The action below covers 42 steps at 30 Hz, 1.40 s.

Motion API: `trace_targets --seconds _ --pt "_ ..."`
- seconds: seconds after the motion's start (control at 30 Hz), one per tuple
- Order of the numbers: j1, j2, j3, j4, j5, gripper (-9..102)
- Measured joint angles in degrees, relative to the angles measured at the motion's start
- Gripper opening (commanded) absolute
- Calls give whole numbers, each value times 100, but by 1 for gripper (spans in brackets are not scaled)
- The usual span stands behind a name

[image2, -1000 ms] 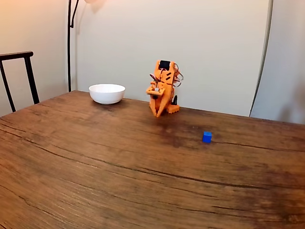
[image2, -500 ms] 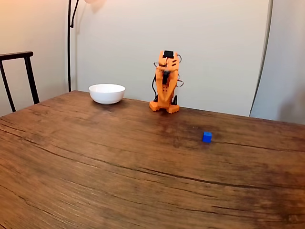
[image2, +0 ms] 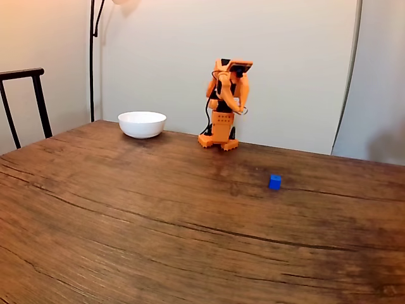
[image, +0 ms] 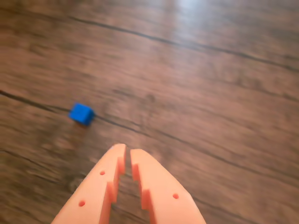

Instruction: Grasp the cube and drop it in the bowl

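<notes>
Fixed view: the orange arm [image2: 223, 104] stands at the far edge of the brown wooden surface [image2: 158, 234], close to the pale wall [image2: 285, 63]. It is folded up high, and nothing lies near its base. The white bowl [image2: 142, 123] sits to the left of the arm, also by the far edge, and it looks empty. The little blue cube [image2: 274, 182] rests on the surface to the right of the arm and nearer to the camera — well apart from the bowl, with the arm's base between them. Only bare wood lies around the cube. A dark chair back [image2: 25, 101] pokes up past the left edge, and a thin black lamp pole [image2: 92, 57] stands behind the bowl.

In the wrist view the picture is blurry. The tool [image: 127, 156] points up from the bottom edge, its two orange fingers almost together with just a thin gap — it holds nothing. The cube [image: 81, 113] lies up and to the left of the tips, not touching them, beside a dark crack in the wood.
</notes>
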Motion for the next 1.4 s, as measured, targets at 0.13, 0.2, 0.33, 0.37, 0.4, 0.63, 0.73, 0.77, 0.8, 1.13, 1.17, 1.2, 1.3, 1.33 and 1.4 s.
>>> trace_targets --seconds 0.13,0.2,0.33,0.37,0.4,0.63,0.73,0.77,0.8,1.13,1.17,1.2,1.3,1.33,1.4 --pt "-264 0 0 -246 -53 0" --pt "-404 -44 -9 -360 -53 0" --pt "-694 -466 -9 -773 -53 0" --pt "-756 -650 -53 -896 -53 0" --pt "-809 -853 -141 -993 -53 0" --pt "-905 -2312 -1178 -1081 -53 0" --pt "-993 -2971 -1617 -1081 -53 0" --pt "-1055 -3190 -1749 -1081 -53 0" --pt "-1125 -3410 -1863 -1099 -53 0" --pt "-1397 -5467 -3067 -1134 -501 0" --pt "-1406 -5678 -3190 -1134 -501 0" --pt "-1389 -5889 -3349 -1134 -501 0" --pt "-1362 -6521 -3806 -1143 -510 0" --pt "-1362 -6741 -3973 -1143 -510 0" --pt "-1371 -7225 -4289 -1143 -589 0"
